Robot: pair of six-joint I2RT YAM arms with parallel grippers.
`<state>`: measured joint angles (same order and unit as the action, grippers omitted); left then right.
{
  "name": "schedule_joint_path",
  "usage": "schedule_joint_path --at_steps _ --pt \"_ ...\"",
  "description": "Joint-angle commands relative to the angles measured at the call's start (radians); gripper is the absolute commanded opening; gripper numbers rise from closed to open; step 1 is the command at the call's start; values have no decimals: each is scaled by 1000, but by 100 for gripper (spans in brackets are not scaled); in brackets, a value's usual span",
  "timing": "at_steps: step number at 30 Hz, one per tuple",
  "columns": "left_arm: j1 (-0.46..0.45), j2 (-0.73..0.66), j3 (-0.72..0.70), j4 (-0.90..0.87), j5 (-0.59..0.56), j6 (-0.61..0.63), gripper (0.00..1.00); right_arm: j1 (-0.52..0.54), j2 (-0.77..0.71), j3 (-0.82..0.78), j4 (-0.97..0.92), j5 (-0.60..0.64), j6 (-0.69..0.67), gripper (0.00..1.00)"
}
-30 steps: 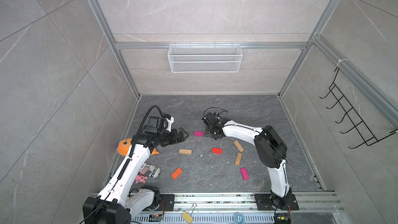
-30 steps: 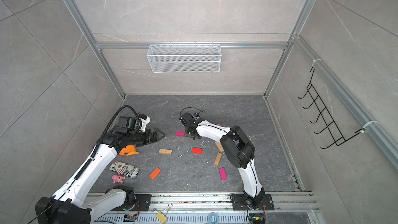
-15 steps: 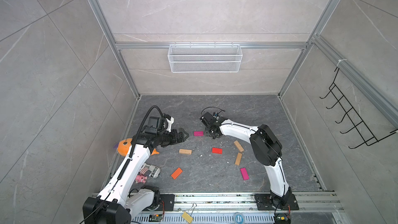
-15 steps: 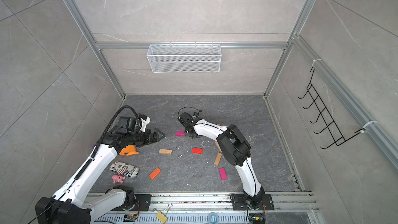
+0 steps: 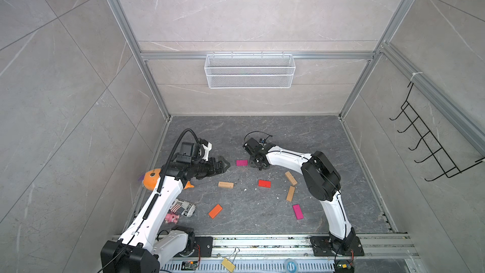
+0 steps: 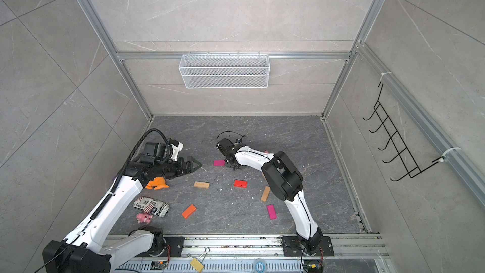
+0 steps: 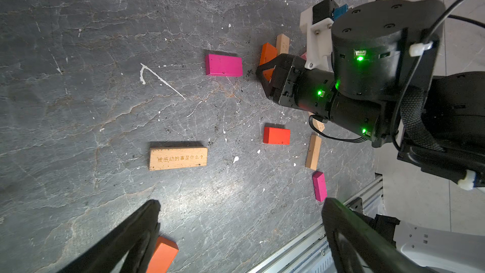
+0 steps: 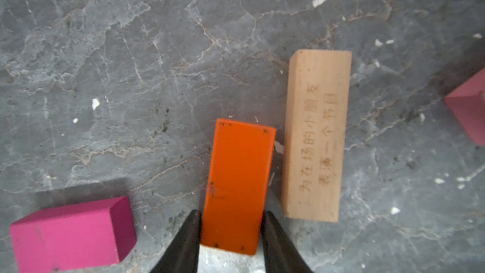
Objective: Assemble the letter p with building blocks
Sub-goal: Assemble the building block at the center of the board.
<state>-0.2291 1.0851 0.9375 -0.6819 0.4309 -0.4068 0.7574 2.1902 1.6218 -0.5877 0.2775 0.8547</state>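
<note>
Building blocks lie scattered flat on the dark floor; the letter p is out of view. My right gripper [image 8: 231, 214] is closing on an orange block [image 8: 240, 169], its fingers beside the two long sides. A tan block [image 8: 317, 135] lies alongside it, and a magenta block [image 8: 70, 235] on the other side. In both top views the right gripper [image 5: 258, 164] sits low beside that magenta block [image 5: 241, 162]. My left gripper [image 5: 225, 165] hovers open and holds nothing. Below it lie a tan block [image 7: 178, 158], a red block [image 7: 276, 135] and another orange block [image 7: 162, 254].
An orange plush fish [image 5: 151, 177], a printed pouch [image 5: 183, 207] and a small pink toy [image 5: 172, 217] lie by the left arm. Two tan blocks [image 5: 290, 193] and a magenta one [image 5: 298, 211] lie near the right arm. A wire basket [image 5: 249, 70] hangs on the back wall.
The right gripper's jaws have narrowed onto the orange block, and the right arm has shifted slightly to the left. The left arm has stayed still.
</note>
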Motion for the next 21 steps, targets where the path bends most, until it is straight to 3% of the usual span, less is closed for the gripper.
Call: schedule_joint_path --at_steps 1,8,21 --pt "7 -16 -4 -6 36 14 99 5 5 6 -29 9 8 40" --pt "12 -17 -6 -7 35 11 100 6 -19 -25 -18 -6 -22 28" --pt "20 -24 -10 -11 36 5 99 62 -169 -221 72 -54 -172 28"
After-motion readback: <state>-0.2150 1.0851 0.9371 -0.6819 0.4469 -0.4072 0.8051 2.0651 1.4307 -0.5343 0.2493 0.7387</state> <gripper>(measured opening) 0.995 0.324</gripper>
